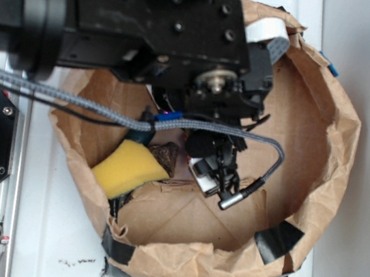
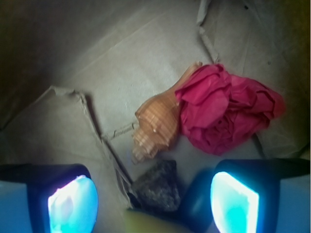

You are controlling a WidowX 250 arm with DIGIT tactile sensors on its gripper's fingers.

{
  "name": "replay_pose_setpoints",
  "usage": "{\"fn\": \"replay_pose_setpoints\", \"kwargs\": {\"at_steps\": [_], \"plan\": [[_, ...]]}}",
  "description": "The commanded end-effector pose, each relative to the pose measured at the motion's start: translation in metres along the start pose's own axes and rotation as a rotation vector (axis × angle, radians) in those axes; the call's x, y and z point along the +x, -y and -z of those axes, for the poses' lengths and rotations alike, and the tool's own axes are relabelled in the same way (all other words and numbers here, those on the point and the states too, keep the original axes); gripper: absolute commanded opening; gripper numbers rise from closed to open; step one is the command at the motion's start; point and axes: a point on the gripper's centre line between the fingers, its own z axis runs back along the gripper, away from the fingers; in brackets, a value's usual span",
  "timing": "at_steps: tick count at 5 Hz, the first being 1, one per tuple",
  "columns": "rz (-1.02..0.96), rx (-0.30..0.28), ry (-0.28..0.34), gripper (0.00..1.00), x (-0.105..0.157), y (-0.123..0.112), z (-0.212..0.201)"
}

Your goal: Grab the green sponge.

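So, exterior view: green sponge point(image 1: 129, 170) sits lower left of centre, inside the brown paper bag point(image 1: 321, 151), leaning against the bag's left wall, yellow foam face up toward camera. Dark green scouring side not visible here, presumably underneath. Just right of it, touching or nearly so, a dark speckled rock-like lump point(image 1: 169, 155). Arm and cable cover the upper part of the frame.

Wrist view: gripper point(image 2: 151, 201) at the bottom edge, jaws spread apart, nothing between the lit pads point(image 2: 73, 201). Released, empty. A sliver of yellow at bottom centre is likely the sponge's edge point(image 2: 148, 221), right beneath the gap, with the speckled lump point(image 2: 158, 184) just above it. Tan seashell point(image 2: 158, 124) mid frame, touching the red crumpled paper ball point(image 2: 226, 114) to its right. Both are distractors, lying above the lump.

Handling guess: light, soft, compressible foam; not fragile, not slippery, pads should bite well. It will squash, so jaws need to close well in to hold. Best to pinch across the narrower width, at the middle of the block, foam and scouring layer edges both between the pads. Risks: catching the lump alongside, snagging the bag wall or floor crease, sponge tilted so one pad may land high.
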Motion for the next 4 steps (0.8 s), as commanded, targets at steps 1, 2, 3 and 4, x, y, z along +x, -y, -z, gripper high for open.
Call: {"fn": "replay_pose_setpoints", "kwargs": {"at_steps": [1,2,3,4], "plan": [[0.085,-0.002,0.061,1.00,-0.006,0.004,-0.004],[0.073,0.002,0.043,1.00,-0.016,0.005,0.005],[0.078,-0.023,0.013,1.00,-0.028,0.009,0.011],[0.047,-0.062,-0.005,1.00,-0.037,0.017,0.023]]}}
